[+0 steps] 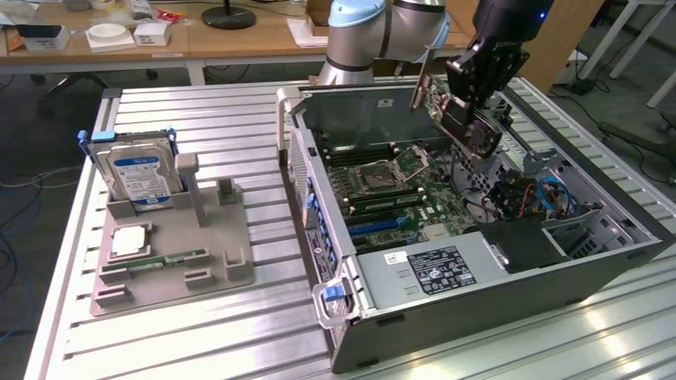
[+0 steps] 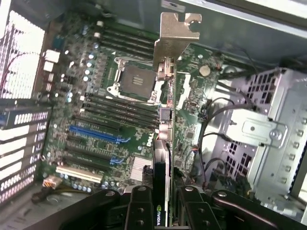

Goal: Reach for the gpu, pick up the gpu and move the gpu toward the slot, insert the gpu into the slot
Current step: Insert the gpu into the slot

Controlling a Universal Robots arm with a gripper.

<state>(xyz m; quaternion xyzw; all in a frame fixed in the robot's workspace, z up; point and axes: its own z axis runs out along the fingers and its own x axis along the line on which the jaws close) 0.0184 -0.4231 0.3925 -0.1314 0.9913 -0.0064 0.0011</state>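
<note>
Exterior view showed me, the gripper [image 1: 477, 87], above the open computer case [image 1: 591, 261], holding the gpu [image 1: 472, 127] tilted and clear of the motherboard [image 1: 412, 198]. At that view's left a blue-labelled hard drive [image 1: 142, 174] stood upright in a grey holder [image 1: 169, 269]; I could not read its label. Wrist view added the card edge-on, my fingers [image 2: 139, 211] clamped narrowly on it, its silver bracket [image 2: 175, 38] at the far end, an NVIDIA mark [image 2: 157, 215] between my fingers, and the CPU socket [image 2: 136, 81] beyond.
</note>
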